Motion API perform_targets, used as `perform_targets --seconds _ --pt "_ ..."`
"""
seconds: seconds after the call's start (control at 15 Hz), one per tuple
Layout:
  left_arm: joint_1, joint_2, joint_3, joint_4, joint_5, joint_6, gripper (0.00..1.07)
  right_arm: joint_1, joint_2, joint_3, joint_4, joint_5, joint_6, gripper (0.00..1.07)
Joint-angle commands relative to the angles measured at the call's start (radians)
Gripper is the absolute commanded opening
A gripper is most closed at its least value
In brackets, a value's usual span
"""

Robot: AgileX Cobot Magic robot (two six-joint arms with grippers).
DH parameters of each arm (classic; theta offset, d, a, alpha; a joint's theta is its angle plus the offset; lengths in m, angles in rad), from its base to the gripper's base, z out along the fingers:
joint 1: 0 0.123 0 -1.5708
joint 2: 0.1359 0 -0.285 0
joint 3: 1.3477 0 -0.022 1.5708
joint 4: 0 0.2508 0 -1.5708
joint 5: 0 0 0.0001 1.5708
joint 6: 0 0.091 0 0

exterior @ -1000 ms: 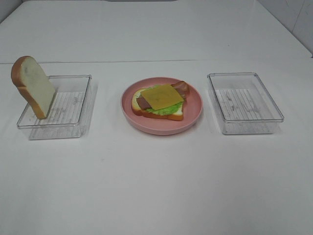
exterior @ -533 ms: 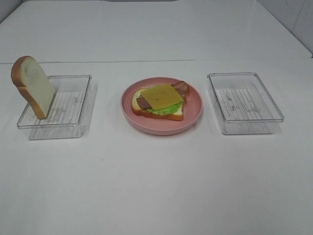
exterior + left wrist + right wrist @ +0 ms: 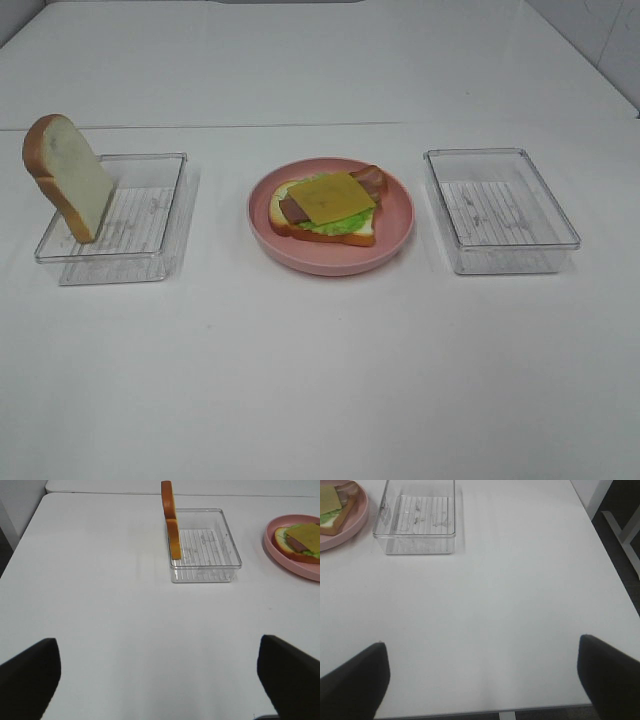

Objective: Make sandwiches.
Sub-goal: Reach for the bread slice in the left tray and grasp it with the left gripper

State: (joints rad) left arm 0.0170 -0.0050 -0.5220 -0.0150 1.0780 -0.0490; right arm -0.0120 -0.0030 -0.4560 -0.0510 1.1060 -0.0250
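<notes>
On the pink plate [image 3: 395, 235] at the table's middle lies an open sandwich [image 3: 325, 205]: a bread slice under green lettuce, reddish-brown bacon and a square yellow cheese slice [image 3: 331, 196] on top. A second bread slice [image 3: 68, 178] leans upright against the left wall of the clear left tray [image 3: 150, 215]; in the left wrist view the bread slice [image 3: 170, 520] shows edge-on. The left gripper [image 3: 159, 672] is open over bare table, well short of that tray. My right gripper [image 3: 482, 672] is open too, near the table's front edge. Neither gripper shows in the exterior high view.
A clear tray [image 3: 500, 210] with nothing in it stands right of the plate; the right wrist view shows the tray [image 3: 417, 517] beside the plate's rim [image 3: 355, 522]. In that view the table's right edge [image 3: 615, 575] and front edge are near.
</notes>
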Motion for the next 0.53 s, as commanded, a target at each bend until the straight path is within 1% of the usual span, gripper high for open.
perform_targets --seconds 0.07,0.53 --pt "0.003 -0.015 0.001 0.000 -0.005 0.002 1.01 -0.005 -0.033 0.005 -0.001 -0.007 -0.012 0.99" --pt "0.003 -0.015 0.001 0.000 -0.005 0.002 1.01 -0.005 -0.032 0.005 -0.001 -0.008 -0.008 0.99"
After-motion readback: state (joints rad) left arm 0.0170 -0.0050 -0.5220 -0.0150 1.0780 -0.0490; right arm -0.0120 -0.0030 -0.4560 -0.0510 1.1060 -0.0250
